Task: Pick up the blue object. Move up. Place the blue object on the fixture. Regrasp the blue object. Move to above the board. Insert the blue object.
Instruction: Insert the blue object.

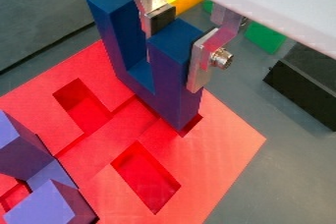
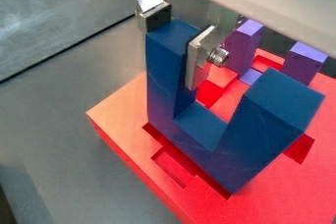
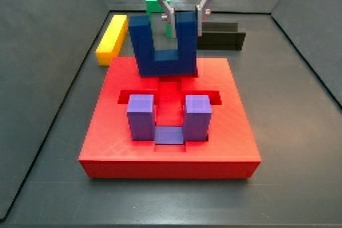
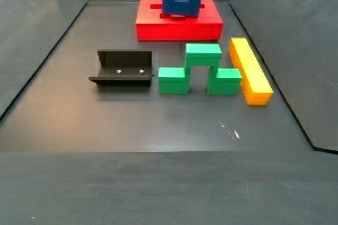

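Observation:
The blue object (image 1: 164,85) is held upright over the red board (image 1: 223,159), prongs up, with its base just above a slot at the board's edge. My gripper (image 1: 184,49) comes down from above and is shut on one prong near its top. One dark pad lies against the prong's far face and the silver finger (image 1: 207,56) against its near face. The same hold appears where the gripper (image 2: 176,56) clasps the blue object (image 2: 262,120) over the board (image 2: 125,115). The black fixture (image 4: 122,69) sits apart on the floor, with nothing on it.
A purple U-shaped block (image 3: 167,117) sits in the board (image 3: 167,157) nearer its front. Green blocks (image 4: 199,71) and a long yellow bar (image 4: 248,69) lie on the floor beside the fixture. Dark walls enclose the floor.

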